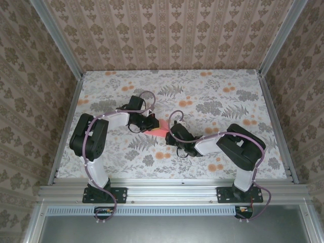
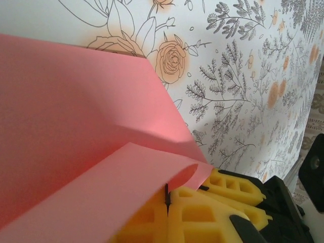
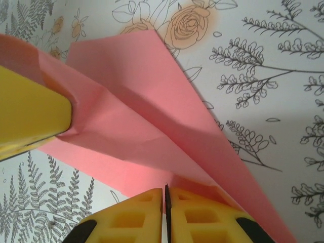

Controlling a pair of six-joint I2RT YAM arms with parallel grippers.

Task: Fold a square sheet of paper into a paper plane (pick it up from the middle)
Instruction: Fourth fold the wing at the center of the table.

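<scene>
The coral-pink sheet of paper (image 1: 161, 127) is folded into a creased, pointed wedge and held just above the table's middle, between both arms. In the left wrist view the paper (image 2: 76, 101) spreads leftward, and one corner curls over the yellow fingers of my left gripper (image 2: 167, 195), which is shut on its edge. In the right wrist view the paper (image 3: 152, 116) runs diagonally with its tip far up. My right gripper (image 3: 166, 192) is at its near edge, jaws slightly open. A finger (image 3: 30, 116) of the left gripper crumples the paper's left side. From above, left gripper (image 1: 152, 124) and right gripper (image 1: 171, 132) nearly touch.
The table (image 1: 212, 96) carries a white cloth printed with grey ferns and orange flowers. Patterned walls and metal rails (image 1: 271, 116) close it in on three sides. The right arm's black body (image 2: 314, 167) is close beside the left gripper.
</scene>
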